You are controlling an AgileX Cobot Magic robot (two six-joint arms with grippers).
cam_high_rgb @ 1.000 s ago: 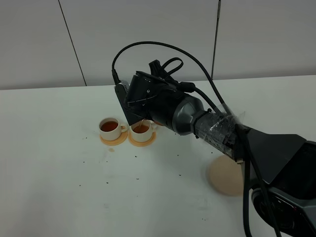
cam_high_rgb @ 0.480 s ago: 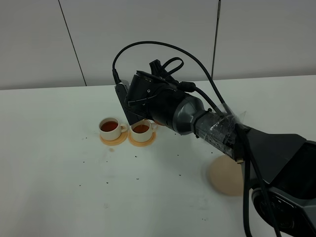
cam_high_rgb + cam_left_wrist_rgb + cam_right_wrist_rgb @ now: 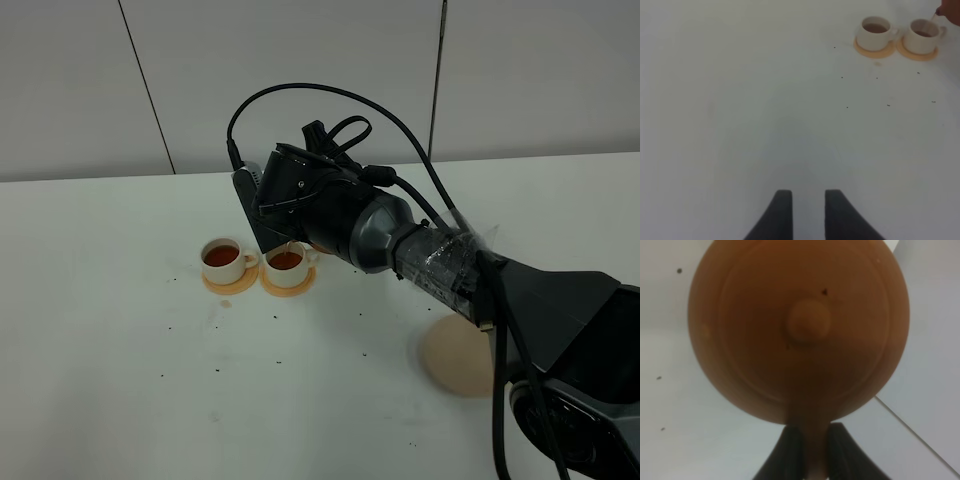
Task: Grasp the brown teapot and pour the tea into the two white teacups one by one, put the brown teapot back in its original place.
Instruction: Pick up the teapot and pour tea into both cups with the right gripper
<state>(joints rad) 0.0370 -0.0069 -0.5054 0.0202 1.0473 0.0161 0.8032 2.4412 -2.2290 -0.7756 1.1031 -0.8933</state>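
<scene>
The brown teapot (image 3: 800,330) fills the right wrist view, lid knob facing the camera, and my right gripper (image 3: 810,440) is shut on its handle. In the high view the right arm's wrist (image 3: 300,200) hangs over the two white teacups and hides most of the pot. Only the spout and part of the pot's body show in the left wrist view, just above the right cup (image 3: 285,262). Both that cup and the left cup (image 3: 222,258) hold dark tea and stand on small orange coasters. My left gripper (image 3: 807,200) hovers over bare table, its fingers slightly apart and holding nothing.
The large pale beige coaster (image 3: 458,355) lies bare on the white table (image 3: 120,330), to the right of the cups and partly behind the right arm. Small dark specks and a tea stain (image 3: 226,303) dot the table in front of the cups.
</scene>
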